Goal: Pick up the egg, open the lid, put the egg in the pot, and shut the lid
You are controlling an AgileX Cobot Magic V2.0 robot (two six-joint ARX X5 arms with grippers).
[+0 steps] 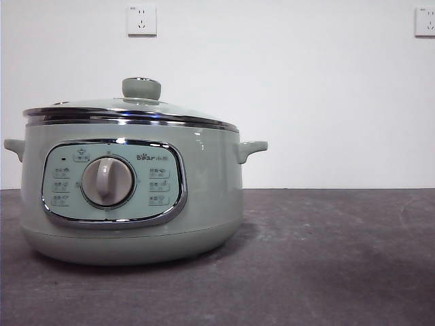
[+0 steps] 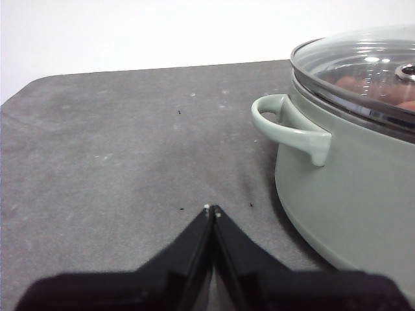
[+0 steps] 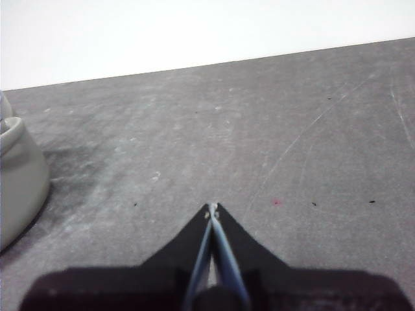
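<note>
Left gripper: the left gripper (image 2: 212,208) hangs low over bare table with its two black jaws pressed tip to tip, holding nothing; the pot's side handle (image 2: 290,127) stands near it, apart from the jaws.
Right gripper: the right gripper (image 3: 213,208) also has its jaws closed together and empty, above an open stretch of table; only a pale edge of the pot (image 3: 16,175) shows at the side of its wrist view.
Pot: the pot (image 1: 129,183) stands upright on the table, control panel and grey dial (image 1: 107,181) facing the front camera, both small side handles free.
Lid: the lid (image 1: 132,109) sits flat on the pot, its chrome rim seated all round and its sage-green knob (image 1: 141,88) on top; nothing touches it.
Egg: the egg (image 2: 353,83) appears only as reddish-brown blurs behind the glass in the left wrist view; that it is inside the pot is a judgement, since the shape is not sharp, and no egg lies on the visible table.
Progress: judged from this, all four steps look done: egg in, lid back on. What seems left is only for the arms to stay clear.
Surface: the table (image 1: 326,258) is a dark grey matte top, scuffed, with fine pale scratches and a few dark specks.
Room: behind the table stands a plain white wall (image 1: 306,95) with one socket plate (image 1: 141,20) above the pot and another (image 1: 425,21) at the far side.
</note>
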